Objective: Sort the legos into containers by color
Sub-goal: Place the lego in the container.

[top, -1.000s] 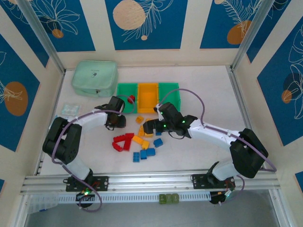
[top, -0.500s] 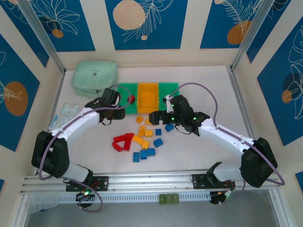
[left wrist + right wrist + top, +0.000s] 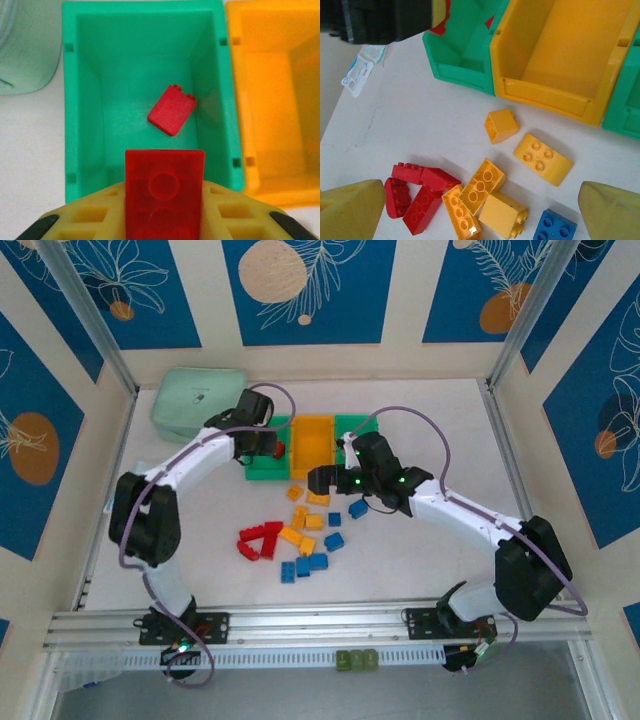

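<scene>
My left gripper [image 3: 262, 445] hangs over the left green container [image 3: 256, 471], shut on a red lego [image 3: 164, 190]. Another red lego [image 3: 172, 109] lies on that green container's [image 3: 82, 125] floor, and the orange container [image 3: 270, 100] stands to its right. My right gripper [image 3: 322, 480] is open above the loose legos, just in front of the orange container [image 3: 312, 445]. Below its jaws [image 3: 480, 210] lie yellow legos [image 3: 543, 158], a red cluster [image 3: 417, 192] and a blue lego [image 3: 554, 227]. The right arm partly covers the right green container [image 3: 368, 430].
A mint pouch [image 3: 200, 403] sits at the back left beside the containers. A small plastic packet [image 3: 357, 75] lies left of them. Red [image 3: 258, 540], yellow [image 3: 300, 525] and blue [image 3: 315, 560] legos are scattered mid-table. A metal rail [image 3: 320, 620] runs along the near edge.
My left gripper has swung back from the table to above the left green container, carrying the red lego. The right gripper rose a little and stays open over the pile.
</scene>
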Controlling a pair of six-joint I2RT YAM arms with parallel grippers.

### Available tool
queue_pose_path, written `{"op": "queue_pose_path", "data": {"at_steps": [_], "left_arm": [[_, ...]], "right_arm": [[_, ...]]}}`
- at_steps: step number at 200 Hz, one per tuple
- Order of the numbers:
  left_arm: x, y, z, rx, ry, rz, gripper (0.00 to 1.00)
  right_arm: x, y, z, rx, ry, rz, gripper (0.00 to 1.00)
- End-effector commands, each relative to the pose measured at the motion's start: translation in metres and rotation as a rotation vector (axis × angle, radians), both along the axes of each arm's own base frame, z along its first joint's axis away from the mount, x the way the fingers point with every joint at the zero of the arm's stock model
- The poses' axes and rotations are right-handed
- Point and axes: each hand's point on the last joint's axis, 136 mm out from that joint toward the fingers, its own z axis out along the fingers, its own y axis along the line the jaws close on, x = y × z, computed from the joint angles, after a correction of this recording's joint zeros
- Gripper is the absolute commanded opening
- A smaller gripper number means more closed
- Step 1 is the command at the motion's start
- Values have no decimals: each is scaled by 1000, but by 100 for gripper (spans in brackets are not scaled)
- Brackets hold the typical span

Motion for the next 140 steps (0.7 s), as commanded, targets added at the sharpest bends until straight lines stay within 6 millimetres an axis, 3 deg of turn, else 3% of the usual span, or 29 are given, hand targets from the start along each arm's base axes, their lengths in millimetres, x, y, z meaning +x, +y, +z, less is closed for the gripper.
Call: {"op": "queue_pose_path", "data": {"at_steps": [1, 34, 69, 100, 140], "left_arm": [[20, 10, -7, 59, 1, 45, 34], [35, 7, -21, 80, 20, 43, 48], [34, 4, -5, 59, 0, 25, 53], [13, 1, 11, -3, 1, -4, 54], [-34, 3, 18, -76, 32, -35, 57]], "right_arm": [[0, 4, 4, 10, -2, 30, 99], [-1, 2, 5, 6, 1, 31, 99], [-4, 0, 10, 3, -5, 42, 99], [-10, -2, 11, -13, -6, 58, 99], [-23, -2, 3, -42, 23, 100, 99]]}}
